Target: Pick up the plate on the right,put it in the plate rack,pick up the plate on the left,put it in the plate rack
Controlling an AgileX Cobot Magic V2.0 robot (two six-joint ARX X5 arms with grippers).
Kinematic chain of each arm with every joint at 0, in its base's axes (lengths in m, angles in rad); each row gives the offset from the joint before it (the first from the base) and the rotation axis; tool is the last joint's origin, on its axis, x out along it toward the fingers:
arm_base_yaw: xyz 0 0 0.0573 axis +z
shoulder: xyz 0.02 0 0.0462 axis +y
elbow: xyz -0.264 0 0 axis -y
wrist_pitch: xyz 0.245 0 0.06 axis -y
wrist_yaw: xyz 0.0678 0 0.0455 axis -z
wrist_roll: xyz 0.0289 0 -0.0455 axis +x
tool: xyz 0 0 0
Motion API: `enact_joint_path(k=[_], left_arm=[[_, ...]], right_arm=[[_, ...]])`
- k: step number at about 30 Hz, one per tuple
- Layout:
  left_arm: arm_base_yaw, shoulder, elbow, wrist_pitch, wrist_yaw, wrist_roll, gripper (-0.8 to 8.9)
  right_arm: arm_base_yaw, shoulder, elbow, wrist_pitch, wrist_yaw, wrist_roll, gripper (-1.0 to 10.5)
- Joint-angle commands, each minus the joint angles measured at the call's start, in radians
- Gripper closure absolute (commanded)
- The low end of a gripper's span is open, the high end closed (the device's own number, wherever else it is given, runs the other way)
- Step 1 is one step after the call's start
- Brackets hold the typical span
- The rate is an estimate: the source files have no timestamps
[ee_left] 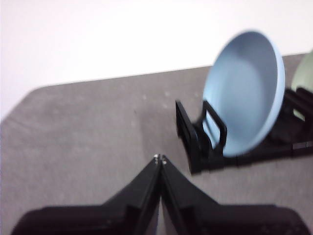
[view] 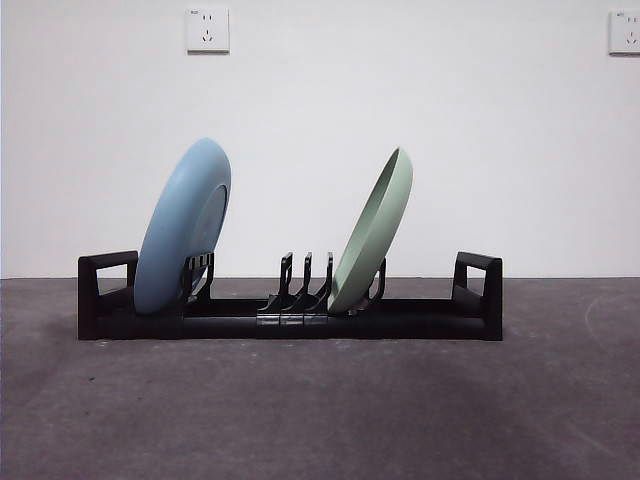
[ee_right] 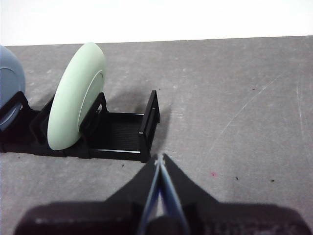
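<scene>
I am seeing both grippers sitting nearest me, away from the work: the left gripper (ee_left: 160, 159) with its jaws pressed together and holding nothing, the right gripper (ee_right: 160, 159) likewise closed and empty. Beyond them on the table (view: 320, 410), the plate rack (view: 290, 318) is carrying both plates. The blue plate (view: 183, 228) is leaning at the rack's nine o'clock end, the green plate (view: 373, 232) toward three o'clock, both tilting rightward. My worry is the blue one: it is leaning steeply against few prongs, so any bump from a moving arm could be tipping it over or sliding the rack.
</scene>
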Motion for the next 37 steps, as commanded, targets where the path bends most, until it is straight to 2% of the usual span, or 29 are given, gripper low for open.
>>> enact_joint_path(k=[1, 7, 37], left_arm=[[0.013, -0.043, -0.070, 0.012, 0.004, -0.011, 8.15], [0.031, -0.063, -0.140, 0.016, 0.003, -0.035, 8.15], [0.030, -0.063, -0.140, 0.023, 0.000, -0.039, 8.15]], right_arm=[[0.001, -0.002, -0.003, 0.005, 0.003, 0.006, 9.4], [0.002, -0.002, -0.003, 0.005, 0.003, 0.007, 9.4], [0.001, -0.002, -0.003, 0.003, 0.003, 0.006, 9.4]])
